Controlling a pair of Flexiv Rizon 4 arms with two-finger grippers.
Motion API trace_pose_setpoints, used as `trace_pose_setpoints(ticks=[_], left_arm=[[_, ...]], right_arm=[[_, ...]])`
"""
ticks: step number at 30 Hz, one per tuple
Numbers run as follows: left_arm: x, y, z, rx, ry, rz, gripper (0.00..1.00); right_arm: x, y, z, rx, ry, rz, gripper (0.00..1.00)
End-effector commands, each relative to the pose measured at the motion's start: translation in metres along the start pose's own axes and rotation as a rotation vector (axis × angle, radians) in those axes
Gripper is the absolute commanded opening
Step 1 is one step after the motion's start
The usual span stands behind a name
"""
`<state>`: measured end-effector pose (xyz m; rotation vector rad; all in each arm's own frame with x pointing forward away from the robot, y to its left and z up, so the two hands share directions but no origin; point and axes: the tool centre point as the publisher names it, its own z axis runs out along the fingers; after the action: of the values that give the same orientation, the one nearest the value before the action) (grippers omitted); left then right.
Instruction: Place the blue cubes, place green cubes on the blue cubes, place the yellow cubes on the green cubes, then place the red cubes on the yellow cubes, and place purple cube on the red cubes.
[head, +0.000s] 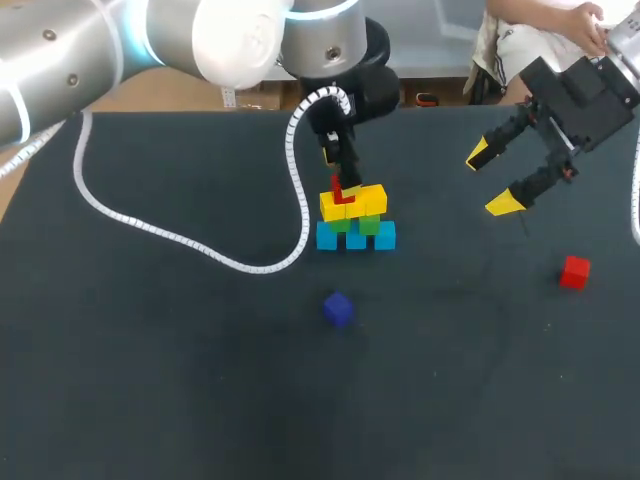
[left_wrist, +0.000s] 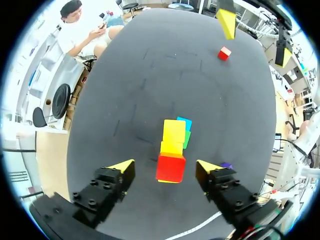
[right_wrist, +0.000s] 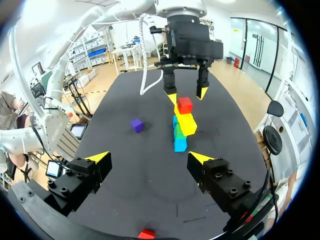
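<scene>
Centre frame, the left claw (left_wrist: 165, 166) hangs released around the red cube (head: 341, 192) atop the stack (head: 356, 222); the right claw (head: 490, 180), also released, hovers upper right. A purple cube (head: 338, 308) sits below on the desk (head: 180, 380).

Head view: high behind, looking down on the table (head: 150, 400). Left wrist view: close above the stack (left_wrist: 173, 137). Right wrist view: farther, facing the same stack.

A blue, green, yellow and red stack (head: 356, 218), purple cube (head: 338, 308), red cube (head: 574, 272).
</scene>
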<state>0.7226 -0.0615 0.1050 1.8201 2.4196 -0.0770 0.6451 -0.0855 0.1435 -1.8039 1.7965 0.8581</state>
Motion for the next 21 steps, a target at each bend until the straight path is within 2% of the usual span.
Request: trace_pose_setpoints(ticks=[1, 4, 11, 15, 21], left_arm=[[0.003, -0.011, -0.019, -0.044, -0.028, 0.021, 1.00], [0.002, -0.016, -0.032, -0.071, -0.055, 0.033, 1.00], [0.009, -0.026, -0.054, -0.093, -0.188, 0.034, 1.00], [0.016, -0.029, -0.061, -0.101, -0.213, 0.044, 1.00], [0.028, -0.034, -0.063, -0.085, -0.297, 0.071, 1.00]], right_arm=[[0.000, 0.000, 0.000, 0.000, -0.001, -0.001, 1.00], [0.000, 0.000, 0.000, 0.000, -0.001, -0.001, 1.00], [0.000, 0.000, 0.000, 0.000, -0.001, -0.001, 1.00], [0.000, 0.000, 0.000, 0.000, -0.001, -0.001, 1.00], [0.000, 0.000, 0.000, 0.000, -0.001, -0.001, 1.00]])
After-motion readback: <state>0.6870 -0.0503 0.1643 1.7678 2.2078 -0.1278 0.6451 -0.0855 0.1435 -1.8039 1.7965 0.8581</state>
